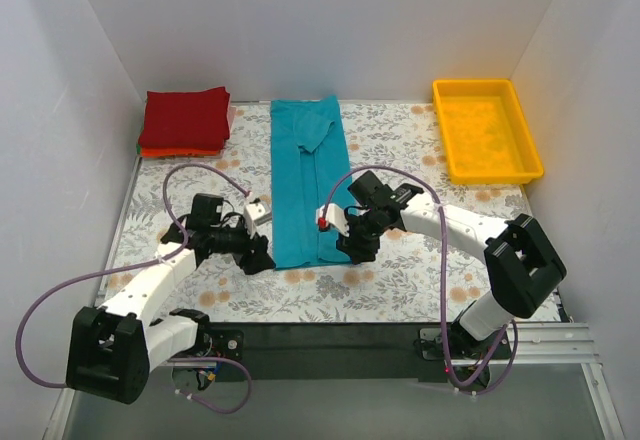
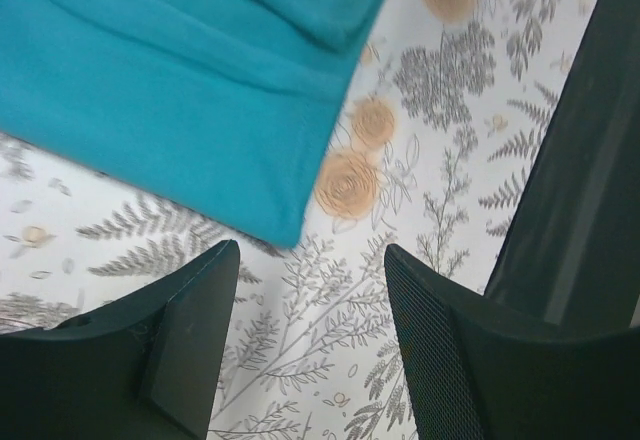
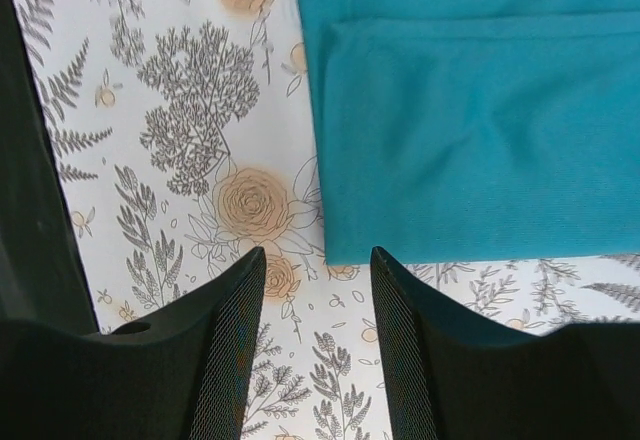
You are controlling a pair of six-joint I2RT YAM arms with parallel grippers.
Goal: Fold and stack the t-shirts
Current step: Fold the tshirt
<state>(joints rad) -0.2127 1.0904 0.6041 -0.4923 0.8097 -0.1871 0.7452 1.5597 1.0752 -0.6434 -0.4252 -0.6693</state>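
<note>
A teal-blue t-shirt (image 1: 306,175) lies folded into a long narrow strip down the middle of the table. Its near left corner shows in the left wrist view (image 2: 180,80) and its near right corner in the right wrist view (image 3: 470,130). My left gripper (image 1: 265,258) is open and empty, just left of the strip's near corner (image 2: 310,250). My right gripper (image 1: 356,252) is open and empty at the near right corner (image 3: 318,255). A stack of folded shirts with a dark red one on top (image 1: 185,118) sits at the back left; orange and green edges show under it.
A yellow plastic tray (image 1: 487,128) stands at the back right. The floral table covering (image 1: 400,270) spans the table. White walls close in the back and both sides. A dark strip runs along the near table edge.
</note>
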